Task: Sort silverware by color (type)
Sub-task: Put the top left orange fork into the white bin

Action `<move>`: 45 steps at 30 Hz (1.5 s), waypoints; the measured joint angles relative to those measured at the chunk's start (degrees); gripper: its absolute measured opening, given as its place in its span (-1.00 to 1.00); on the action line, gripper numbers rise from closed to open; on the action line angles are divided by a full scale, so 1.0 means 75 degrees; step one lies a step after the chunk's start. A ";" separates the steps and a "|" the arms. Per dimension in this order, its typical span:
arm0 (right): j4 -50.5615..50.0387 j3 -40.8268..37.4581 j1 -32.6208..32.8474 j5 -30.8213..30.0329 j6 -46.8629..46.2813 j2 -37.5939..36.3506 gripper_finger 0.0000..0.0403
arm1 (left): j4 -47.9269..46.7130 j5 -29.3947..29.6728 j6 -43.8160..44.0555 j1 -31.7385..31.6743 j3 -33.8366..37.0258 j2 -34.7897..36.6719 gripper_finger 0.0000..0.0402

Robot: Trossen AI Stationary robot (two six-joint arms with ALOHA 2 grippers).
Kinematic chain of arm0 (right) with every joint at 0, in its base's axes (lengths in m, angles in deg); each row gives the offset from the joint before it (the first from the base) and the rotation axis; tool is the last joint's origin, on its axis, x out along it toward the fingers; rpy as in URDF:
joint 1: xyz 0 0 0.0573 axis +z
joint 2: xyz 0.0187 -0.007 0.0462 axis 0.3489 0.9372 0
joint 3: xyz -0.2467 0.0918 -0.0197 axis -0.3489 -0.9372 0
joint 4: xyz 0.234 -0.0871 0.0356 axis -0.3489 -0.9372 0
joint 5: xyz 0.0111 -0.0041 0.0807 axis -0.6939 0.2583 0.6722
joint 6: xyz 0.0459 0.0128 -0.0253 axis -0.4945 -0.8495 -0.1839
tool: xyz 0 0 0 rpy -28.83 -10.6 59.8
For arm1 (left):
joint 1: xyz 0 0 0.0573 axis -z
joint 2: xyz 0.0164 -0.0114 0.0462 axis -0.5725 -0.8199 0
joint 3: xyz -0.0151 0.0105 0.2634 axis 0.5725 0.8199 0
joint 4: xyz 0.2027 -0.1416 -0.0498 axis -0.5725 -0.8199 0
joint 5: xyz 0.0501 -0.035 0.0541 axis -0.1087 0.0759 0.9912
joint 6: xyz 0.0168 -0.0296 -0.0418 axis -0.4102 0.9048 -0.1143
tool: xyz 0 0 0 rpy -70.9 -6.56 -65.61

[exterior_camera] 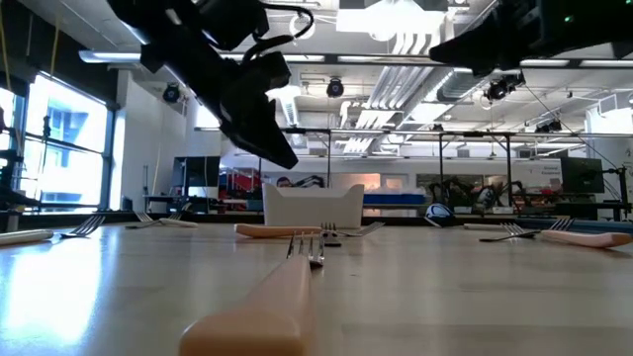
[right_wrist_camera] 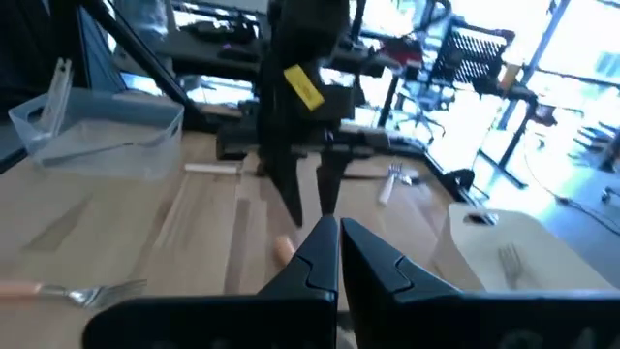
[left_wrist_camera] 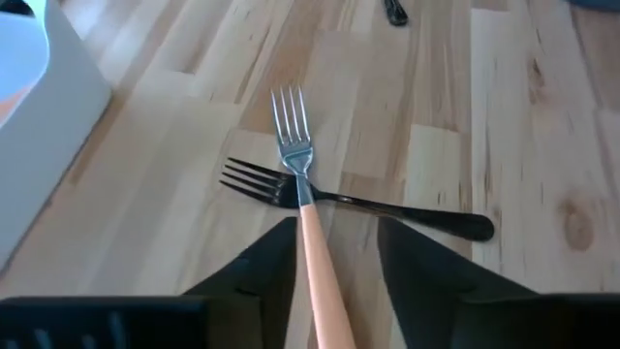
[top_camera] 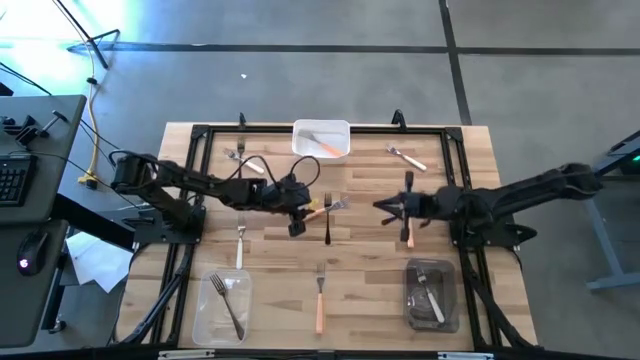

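Wooden planks are forming the surface (top_camera: pixel 270 245), which is sitting on a grey floor with a desk off to the left. Going left to right, a clear tray (top_camera: pixel 222 308) at the near left corner is holding a metal fork (top_camera: pixel 227 303), apparently as the bin for that type. A cream-handled fork (top_camera: pixel 240 244) is lying just beyond it and another fork (top_camera: pixel 243 160) is lying at the far left.

At the middle, the left gripper (top_camera: pixel 297 208) is hovering low over an orange-handled fork (left_wrist_camera: pixel 310 228), whose head is resting across a dark fork (left_wrist_camera: pixel 358 202). Its fingers (left_wrist_camera: pixel 254 281) are standing apart on either side of the orange handle without pinching it, so the fork is lying on the wood rather than being held; whether it is about to be gripped or has just been let go cannot be told. A white tray (top_camera: pixel 321 139) at the far middle is already taking orange, and looks like this fork's destination. Another orange-handled fork (top_camera: pixel 320 297) is waiting at the near middle.

Further right, the right gripper (top_camera: pixel 383 207) is hanging above the surface with its jaws fully together and nothing between them, keeping clear of the left arm. A cream-handled fork (top_camera: pixel 407 157) is lying at the far right, and a dark tray (top_camera: pixel 432 294) at the near right is holding a fork (top_camera: pixel 429 286).
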 joint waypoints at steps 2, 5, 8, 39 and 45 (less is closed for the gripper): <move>0.0316 0.0000 -0.0483 0.0550 0.0232 0.0118 -1.00 | 0.0016 -0.0253 0.0110 -0.0137 0.0000 -0.0045 -0.22; 0.0618 0.0000 -0.1024 0.1145 0.0550 0.0260 -1.00 | 0.0109 -0.0336 0.0082 -0.0281 -0.0002 -0.0133 -0.12; 0.0652 0.0000 -0.1405 0.1451 0.0828 0.0336 -1.00 | 0.0203 -0.0344 -0.0044 -0.0392 -0.0001 -0.0262 -0.07; -0.0379 0.1081 -0.2967 0.2283 0.1966 0.0336 -1.00 | -0.0980 -0.0786 -0.0251 -0.0243 -0.0761 -0.1767 -0.18; -0.0491 0.1081 -0.2967 0.2281 0.1725 0.0336 -1.00 | -0.0974 -0.0737 -0.0239 -0.0242 -0.0761 -0.1913 -0.22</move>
